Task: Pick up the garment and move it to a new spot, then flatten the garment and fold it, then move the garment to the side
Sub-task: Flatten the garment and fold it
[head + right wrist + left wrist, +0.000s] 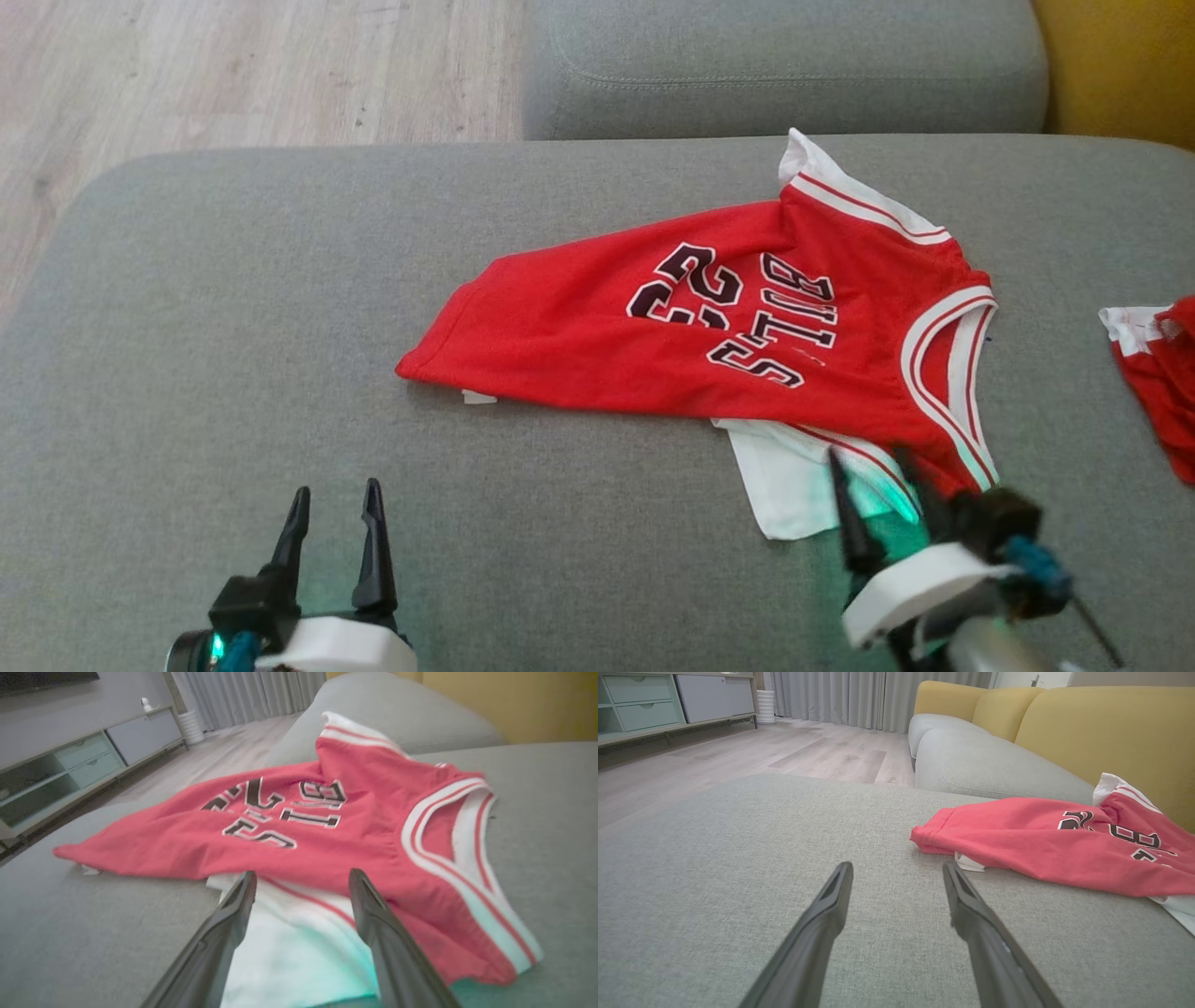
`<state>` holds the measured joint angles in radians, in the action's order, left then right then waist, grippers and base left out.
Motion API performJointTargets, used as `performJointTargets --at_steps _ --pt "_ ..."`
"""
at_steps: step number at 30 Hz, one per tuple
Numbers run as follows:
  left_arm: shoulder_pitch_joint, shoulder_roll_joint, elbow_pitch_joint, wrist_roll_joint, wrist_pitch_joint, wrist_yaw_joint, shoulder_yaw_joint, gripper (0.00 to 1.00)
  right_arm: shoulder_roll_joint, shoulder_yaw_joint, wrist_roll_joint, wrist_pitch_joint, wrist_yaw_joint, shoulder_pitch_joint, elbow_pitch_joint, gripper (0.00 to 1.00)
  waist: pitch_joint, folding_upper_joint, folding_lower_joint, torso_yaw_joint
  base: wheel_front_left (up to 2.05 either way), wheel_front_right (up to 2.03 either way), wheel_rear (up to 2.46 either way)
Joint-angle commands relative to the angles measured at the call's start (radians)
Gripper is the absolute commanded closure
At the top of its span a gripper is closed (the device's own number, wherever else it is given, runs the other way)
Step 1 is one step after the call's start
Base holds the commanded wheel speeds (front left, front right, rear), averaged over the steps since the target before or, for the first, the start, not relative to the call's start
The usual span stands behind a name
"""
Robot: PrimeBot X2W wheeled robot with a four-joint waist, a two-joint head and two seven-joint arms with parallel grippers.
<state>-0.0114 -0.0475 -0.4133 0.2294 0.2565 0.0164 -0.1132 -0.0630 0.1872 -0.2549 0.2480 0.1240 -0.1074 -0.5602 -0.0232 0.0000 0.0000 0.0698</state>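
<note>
Jersey (691,327) crumpled on sofa (233,327).
Both grippers spread, empty: right gripper (870,459) over its white flap (784,485), left gripper (337,487) well aside.

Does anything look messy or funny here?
Yes. The red jersey lies crooked on the grey cushion, bunched rather than flat, and a white flap pokes out from under its near edge by the right gripper.

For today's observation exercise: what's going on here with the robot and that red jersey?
A red jersey lies rumpled on a grey sofa cushion, not yet flattened. The robot's right tool is open at the jersey's near edge, over its white layer, gripping nothing. The left tool is open above bare cushion, apart from the cloth.
</note>
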Motion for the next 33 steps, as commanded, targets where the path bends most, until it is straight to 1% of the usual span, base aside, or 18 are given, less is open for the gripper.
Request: performJointTargets --at_steps 1,4,12,16,20,23,26,29,31,32,33 --pt "-0.025 -0.003 0.028 0.007 0.005 -0.007 0.019 0.00 0.010 0.046 0.008 0.014 0.007 -0.007 0.005 0.00 -0.005 0.0000 0.0000 0.003 0.00 0.00 0.00" --pt "-0.030 -0.003 0.025 0.016 0.005 -0.007 0.008 0.00 0.011 0.090 0.001 0.014 0.007 0.001 -0.047 0.00 -0.011 0.0000 0.0000 0.008 0.00 0.00 0.00" --pt "-0.032 -0.003 0.023 0.031 0.005 -0.012 -0.010 0.00 0.012 0.168 -0.028 0.014 0.007 -0.008 -0.159 0.00 -0.026 0.0000 0.0000 0.014 0.00 0.00 0.00" --pt "-0.036 -0.003 0.023 0.033 0.005 -0.013 -0.014 0.00 0.012 0.185 -0.036 0.014 0.007 -0.029 -0.179 0.00 -0.031 0.0000 0.0000 0.015 0.00 0.00 0.00" --pt "-0.038 -0.003 0.022 0.035 0.005 -0.014 -0.019 0.00 0.011 0.223 -0.041 0.014 0.007 -0.045 -0.191 0.00 -0.036 0.0000 0.0000 0.016 0.00 0.00 0.00" --pt "-0.037 -0.003 0.019 0.041 0.005 -0.015 -0.020 0.00 0.001 0.252 -0.010 0.014 0.007 -0.058 -0.219 0.00 -0.039 0.0000 0.0000 0.017 0.00 0.00 0.00" --pt "-0.038 -0.003 0.015 0.046 0.005 -0.015 -0.022 0.00 -0.012 0.283 0.060 0.014 0.007 -0.080 -0.258 0.00 -0.045 0.0000 0.0000 0.017 0.00 0.00 0.00" --pt "-0.041 -0.003 0.010 0.053 0.005 -0.014 -0.023 0.00 -0.017 0.281 0.121 0.014 0.007 -0.097 -0.307 0.00 -0.049 0.0000 0.0000 0.017 0.00 0.00 0.00" --pt "-0.042 -0.003 0.008 0.056 0.005 -0.013 -0.025 0.00 -0.015 0.268 0.142 0.014 0.007 -0.101 -0.342 0.00 -0.052 0.0000 0.0000 0.017 0.00 0.00 0.00" --pt "-0.043 -0.003 0.008 0.057 0.005 -0.014 -0.026 0.00 -0.014 0.262 0.149 0.014 0.007 -0.103 -0.358 0.21 -0.053 0.0000 0.0000 0.018 0.00 0.00 0.00" --pt "-0.044 -0.003 0.008 0.058 0.005 -0.014 -0.026 0.00 -0.014 0.258 0.155 0.014 0.007 -0.103 -0.375 0.74 -0.053 0.0000 0.0000 0.017 0.00 0.00 0.00"
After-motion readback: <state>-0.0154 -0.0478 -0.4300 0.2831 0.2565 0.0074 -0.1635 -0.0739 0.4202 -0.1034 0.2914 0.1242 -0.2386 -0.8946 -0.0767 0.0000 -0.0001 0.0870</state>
